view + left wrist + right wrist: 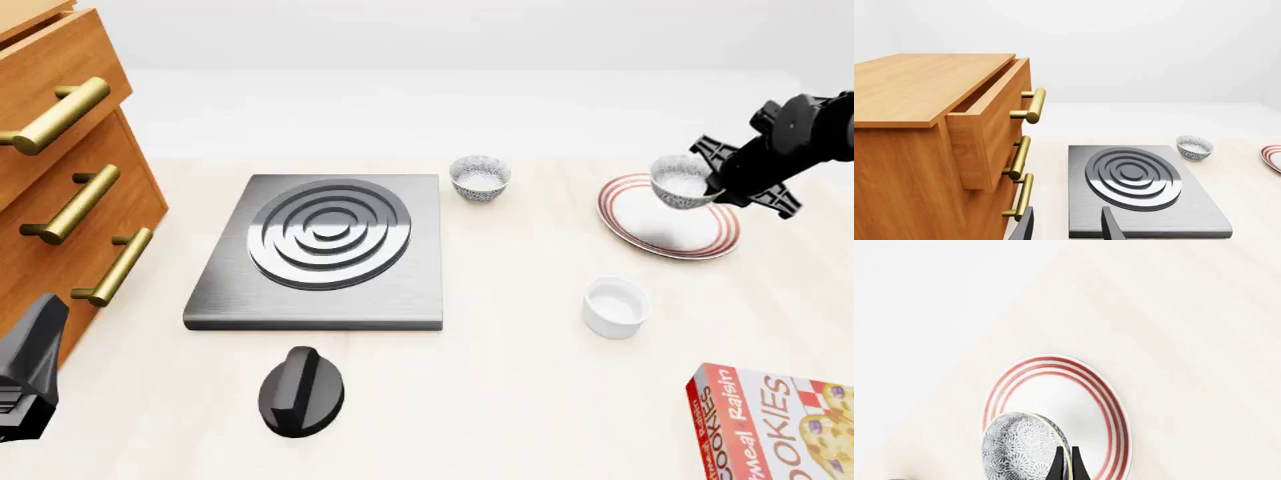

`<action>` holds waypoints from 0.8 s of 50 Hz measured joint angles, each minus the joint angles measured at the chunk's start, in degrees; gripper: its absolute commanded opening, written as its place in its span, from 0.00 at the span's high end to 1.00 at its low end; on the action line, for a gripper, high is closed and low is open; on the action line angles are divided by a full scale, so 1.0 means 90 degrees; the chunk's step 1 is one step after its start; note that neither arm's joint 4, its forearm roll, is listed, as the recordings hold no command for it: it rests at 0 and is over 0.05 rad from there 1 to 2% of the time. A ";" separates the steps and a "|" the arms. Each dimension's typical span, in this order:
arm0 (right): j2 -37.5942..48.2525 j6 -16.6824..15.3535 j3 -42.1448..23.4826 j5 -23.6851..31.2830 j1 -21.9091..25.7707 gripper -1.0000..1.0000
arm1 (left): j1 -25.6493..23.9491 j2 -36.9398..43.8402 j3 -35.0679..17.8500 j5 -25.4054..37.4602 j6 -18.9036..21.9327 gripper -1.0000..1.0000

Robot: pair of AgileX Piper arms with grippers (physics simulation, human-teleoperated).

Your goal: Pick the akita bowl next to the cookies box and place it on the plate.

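Small grey-and-white patterned akita bowl (681,182), judged light, rigid and breakable, is pinched by its rim in the right gripper (711,184) above the red-ringed white plate (667,232); rim hold suits it.

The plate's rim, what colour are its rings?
Red, on the white plate; clearest in the right wrist view.

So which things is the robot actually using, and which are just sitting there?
Part of the job:
- held bowl, gripped on its rim by the right gripper, above the plate
- plate

Just lying about:
- cookies box
- second bowl
- white cup
- stove
- black knob
- drawers
- left gripper, idle with jaws open
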 measured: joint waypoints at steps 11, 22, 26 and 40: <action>0.0121 0.0028 0.0026 -0.0113 0.0042 1.00 | 0.0000 0.0000 0.0000 0.0000 0.0000 0.00; 0.0285 0.0078 0.0011 -0.0200 0.0095 1.00 | 0.0000 0.0000 0.0000 0.0000 0.0000 0.00; 0.0332 0.0075 0.0002 -0.0221 0.0096 1.00 | 0.0000 0.0000 0.0000 0.0000 0.0000 0.00; 0.0475 0.0028 -0.0034 -0.0283 0.0042 1.00 | 0.0000 0.0000 0.0000 0.0000 0.0000 0.00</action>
